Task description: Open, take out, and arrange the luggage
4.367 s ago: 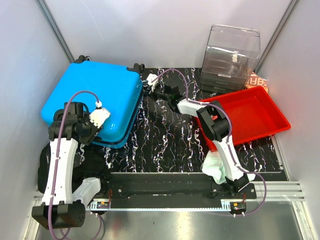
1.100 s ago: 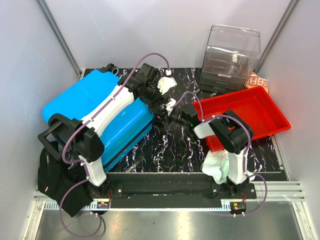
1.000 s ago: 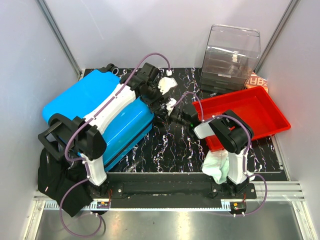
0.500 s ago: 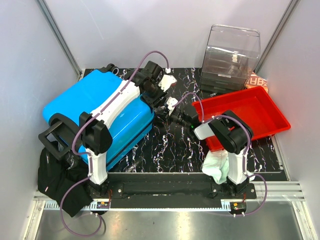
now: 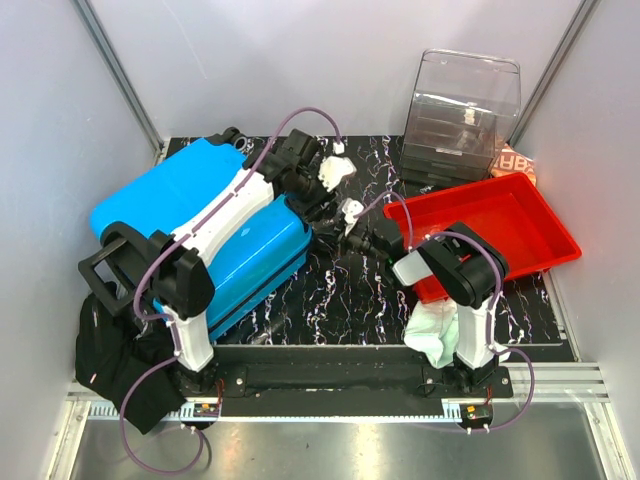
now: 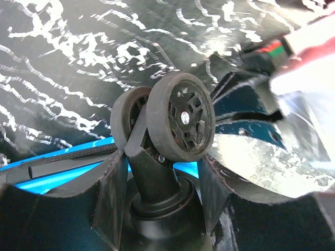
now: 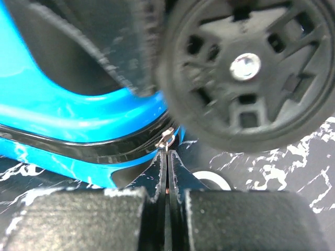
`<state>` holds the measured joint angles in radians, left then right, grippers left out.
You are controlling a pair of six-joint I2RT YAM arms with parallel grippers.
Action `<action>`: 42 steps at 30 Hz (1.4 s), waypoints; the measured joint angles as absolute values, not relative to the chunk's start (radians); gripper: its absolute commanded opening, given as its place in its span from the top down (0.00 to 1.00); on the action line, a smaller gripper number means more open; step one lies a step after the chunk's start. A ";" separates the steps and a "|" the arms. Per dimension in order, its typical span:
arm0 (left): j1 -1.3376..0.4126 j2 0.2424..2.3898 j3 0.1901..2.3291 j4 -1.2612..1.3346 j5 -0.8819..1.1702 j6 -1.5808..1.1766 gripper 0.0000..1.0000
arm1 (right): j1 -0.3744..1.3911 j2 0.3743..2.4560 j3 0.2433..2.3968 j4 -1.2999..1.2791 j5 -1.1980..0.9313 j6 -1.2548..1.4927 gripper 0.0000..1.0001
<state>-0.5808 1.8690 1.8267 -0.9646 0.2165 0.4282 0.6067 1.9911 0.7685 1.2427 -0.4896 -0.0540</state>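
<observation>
Two holds at 3 o'clock corner of stiff, likely heavy bright blue hard-shell suitcase (image 5: 180, 200): right fingers (image 7: 156, 172) pinching silver zipper pull (image 7: 166, 139); left fingers (image 6: 112, 198) astride black caster (image 6: 180, 123), clamp unclear.

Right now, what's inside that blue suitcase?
Its contents are hidden: the suitcase lies closed, its black zip line joined. Only its outside and wheels show; the right gripper pinches the zip pull.

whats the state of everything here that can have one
luggage, closed, tilted
zipper pull, pinched at the fingertips
left gripper, shut on wheel
right gripper, shut on zipper pull
red tray, upright, nothing in it
clear drawer box, upright, drawers look shut
</observation>
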 measured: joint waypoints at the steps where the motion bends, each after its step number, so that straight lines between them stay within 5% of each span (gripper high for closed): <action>1: -0.592 1.853 1.803 -0.955 0.226 0.440 1.00 | 0.607 1.982 0.749 1.253 -0.493 -0.047 1.00; 20: -0.801 1.578 1.527 -1.091 0.293 0.767 1.00 | 0.691 1.782 0.472 1.320 -0.599 0.045 1.00; 42: -0.989 1.410 1.533 -1.370 0.310 1.031 1.00 | 0.674 1.835 0.609 1.243 -0.451 0.136 1.00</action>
<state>-0.9894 1.4097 1.5333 -1.3705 0.3099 1.0306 0.6743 1.8351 0.6086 1.2430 -0.4515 0.1364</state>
